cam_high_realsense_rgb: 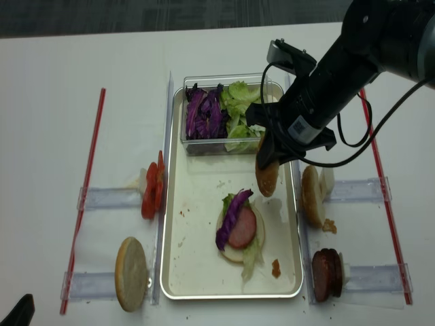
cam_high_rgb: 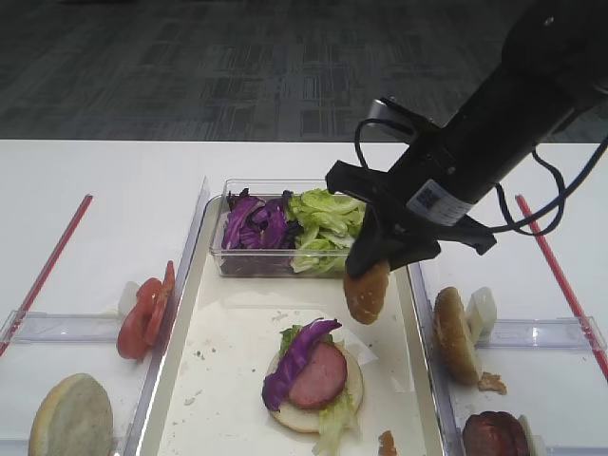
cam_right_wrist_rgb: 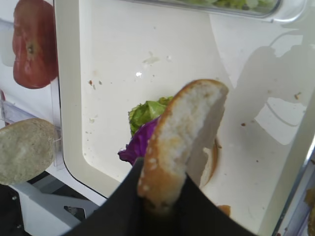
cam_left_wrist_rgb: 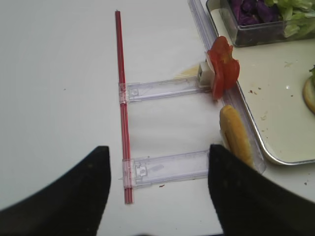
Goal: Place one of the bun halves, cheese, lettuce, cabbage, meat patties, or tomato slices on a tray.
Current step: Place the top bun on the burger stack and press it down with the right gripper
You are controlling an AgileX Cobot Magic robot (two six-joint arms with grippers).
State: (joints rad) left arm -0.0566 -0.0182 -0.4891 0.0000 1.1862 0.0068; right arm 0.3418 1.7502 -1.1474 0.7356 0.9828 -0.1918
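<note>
The right hand (cam_high_rgb: pixel 372 269) is pinching the sesame bun top (cam_high_rgb: pixel 367 292) by its edge, so the bun hangs on edge over the right side of the tray (cam_high_rgb: pixel 237 399), just in front of the clear plastic box (cam_high_rgb: pixel 228 261) and up-right of the part-built burger. In the wrist view its pale cut face shows, w/ seeded crust along the left edge, black fingers (cam_right_wrist_rgb: pixel 123 211) clamped at the bottom.

On the tray sits a bun base (cam_high_realsense_rgb: pixel 234 255) w/ lettuce (cam_high_realsense_rgb: pixel 250 257), a meat patty (cam_high_realsense_rgb: pixel 242 227) and purple cabbage (cam_high_realsense_rgb: pixel 228 219) laid across it. Crumbs are scattered around it.

The box at the tray's far end holds more cabbage on the left and lettuce on the right.

Left of the tray on the tabletop (cam_high_rgb: pixel 95 190): tomato slices (cam_high_rgb: pixel 142 316) standing in a clear holder, and a pale bun half (cam_high_rgb: pixel 71 416) nearer the camera. Right of the tray: another bun half (cam_high_rgb: pixel 454 334) upright in a holder, dark patties (cam_high_rgb: pixel 494 435) near the front. A red strip (cam_high_rgb: pixel 47 271) runs along each side.

The left hand (cam_left_wrist_rgb: pixel 157 194) hangs over the tabletop left of the tray, fingers spread apart, nothing between them.
</note>
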